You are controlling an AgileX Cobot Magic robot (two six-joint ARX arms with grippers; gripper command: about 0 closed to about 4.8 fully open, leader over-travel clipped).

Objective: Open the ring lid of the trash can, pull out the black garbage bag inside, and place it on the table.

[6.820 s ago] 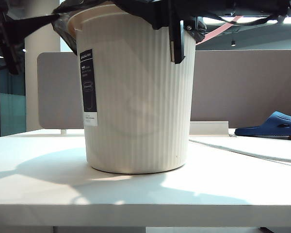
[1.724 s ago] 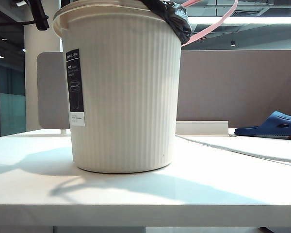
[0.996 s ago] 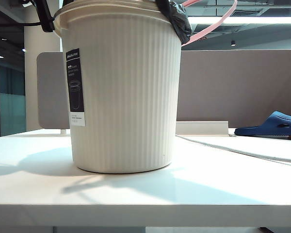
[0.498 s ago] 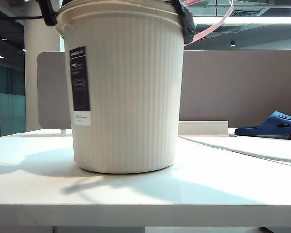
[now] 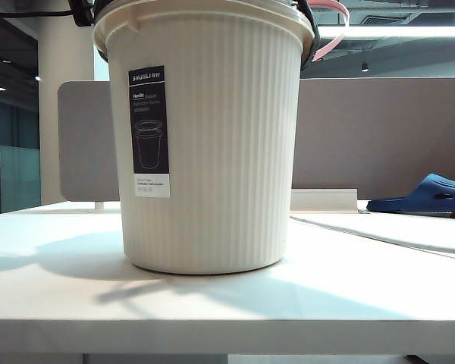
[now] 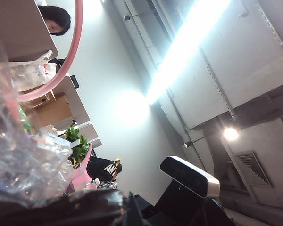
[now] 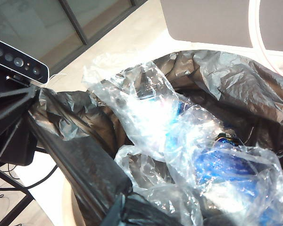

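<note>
The cream ribbed trash can (image 5: pixel 212 144) stands on the white table (image 5: pixel 227 303), its label facing the camera. The pink ring lid (image 5: pixel 331 30) hangs off the rim at the upper right and arcs overhead in the left wrist view (image 6: pixel 71 61). The black garbage bag (image 7: pixel 236 80) lines the open can, with clear crumpled plastic (image 7: pixel 179 136) inside it. My left gripper (image 6: pixel 127 213) is shut on a fold of the bag (image 6: pixel 61 207) at the can's left rim. My right gripper (image 7: pixel 120 212) is shut on the bag's edge, which runs taut across to the left arm (image 7: pixel 19 61).
A grey-brown partition (image 5: pixel 379 136) stands behind the table. A blue slipper (image 5: pixel 428 196) lies at the back right, beside a white mat (image 5: pixel 394 227). A cable (image 5: pixel 30 14) runs off the left arm at the can's upper left.
The can has slid a little to the right and turned, so its label faces the camera. The bag's fold on the right rim has narrowed to a black strip, and the pink ring has dropped closer to the rim.
</note>
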